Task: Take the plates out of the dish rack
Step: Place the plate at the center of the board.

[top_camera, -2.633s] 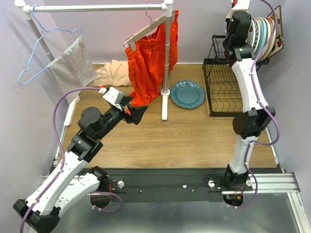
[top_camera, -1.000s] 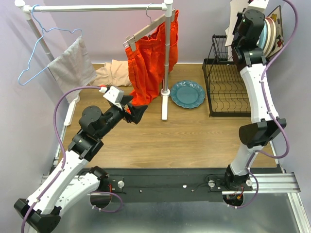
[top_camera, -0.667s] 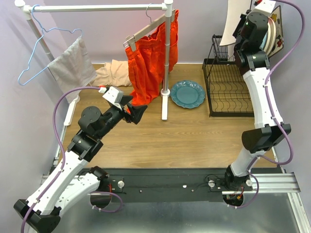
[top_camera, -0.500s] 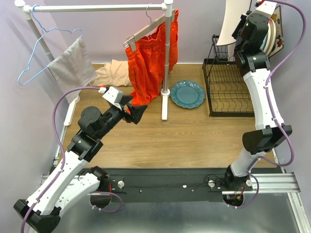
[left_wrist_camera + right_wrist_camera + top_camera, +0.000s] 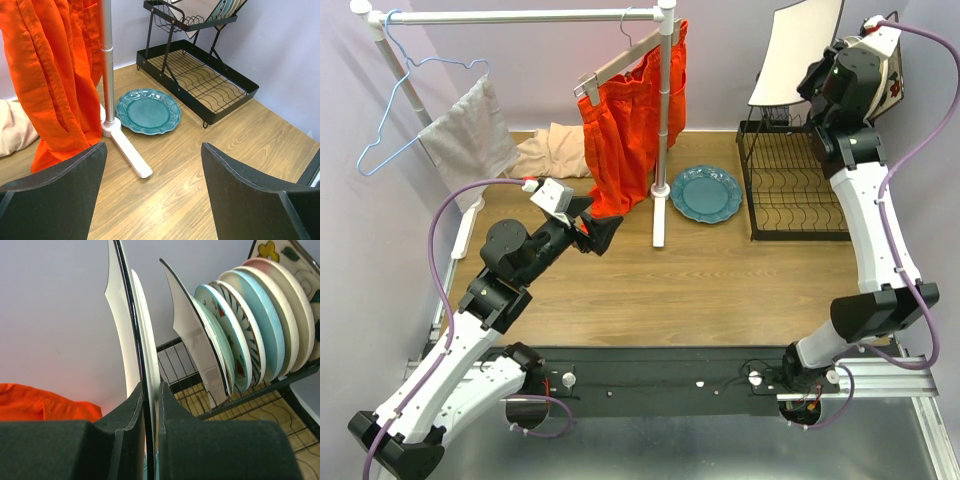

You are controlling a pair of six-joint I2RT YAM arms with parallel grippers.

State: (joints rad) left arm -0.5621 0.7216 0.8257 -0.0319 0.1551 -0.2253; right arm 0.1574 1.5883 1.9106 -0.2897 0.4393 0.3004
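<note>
My right gripper point(image 5: 823, 78) point(image 5: 150, 425) is shut on the lower edge of a square white plate point(image 5: 796, 50) point(image 5: 131, 325), held upright high above the black dish rack point(image 5: 790, 185) point(image 5: 227, 400). In the right wrist view several plates still stand in the upper shelf: another square white plate point(image 5: 192, 335), a mint one point(image 5: 216, 337), a blue-striped one point(image 5: 242, 330), a light-blue one point(image 5: 265, 322) and a pink-rimmed one point(image 5: 294, 305). A round teal plate point(image 5: 705, 193) point(image 5: 148, 110) lies flat on the table left of the rack. My left gripper point(image 5: 605, 232) point(image 5: 155, 200) hovers open over bare wood.
A white clothes rail point(image 5: 663, 130) point(image 5: 106, 65) carries an orange garment point(image 5: 630, 110) point(image 5: 50, 75), its foot just left of the teal plate. A grey cloth point(image 5: 470, 135) hangs and a beige cloth point(image 5: 552, 150) lies at the back left. The purple wall is close behind the rack.
The right arm has lifted the square white plate up out of the rack. The left arm has not moved.
</note>
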